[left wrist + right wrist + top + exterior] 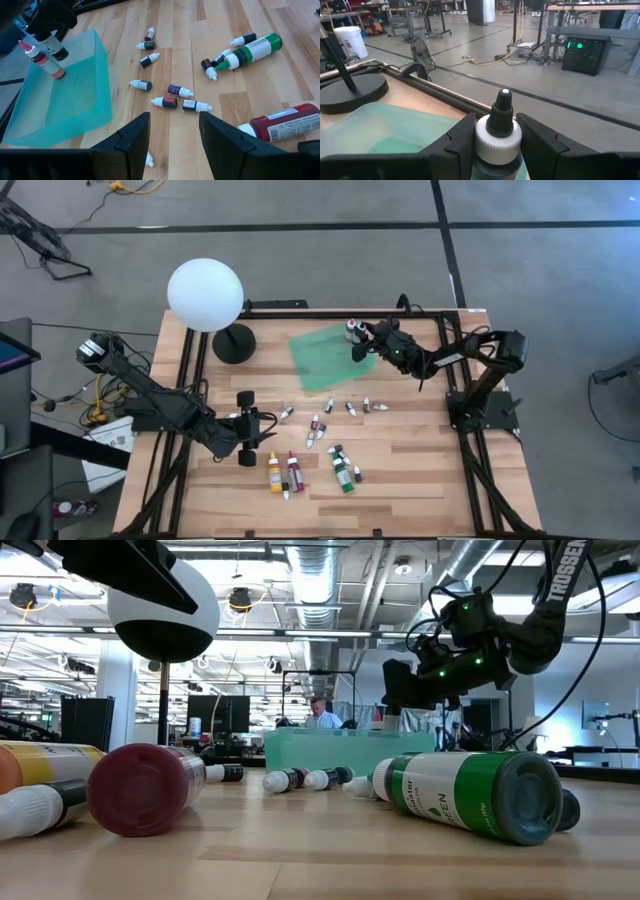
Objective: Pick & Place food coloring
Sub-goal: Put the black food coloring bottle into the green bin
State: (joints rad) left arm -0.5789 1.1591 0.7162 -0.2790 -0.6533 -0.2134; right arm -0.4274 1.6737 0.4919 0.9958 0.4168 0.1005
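My right gripper (495, 142) clamped a white-collared, dark-tipped food coloring bottle (498, 131) upright over the green tray (325, 355), my open, empty left gripper (172, 132) waited above scattered droppers (175, 90), and on the green bottle (470, 792) I could only read "EN".

The tabletop (400, 470) under me is pale wood planks, smooth with a light sheen. My tray (75, 115), left of frame, looks like translucent green plastic, slightly frosted. The bottle (497, 137) between my right jaws has a glossy white plastic collar and a matt black tip. The green bottle (470, 790), lower right, wears a shiny label. My jaws are matt black plastic.
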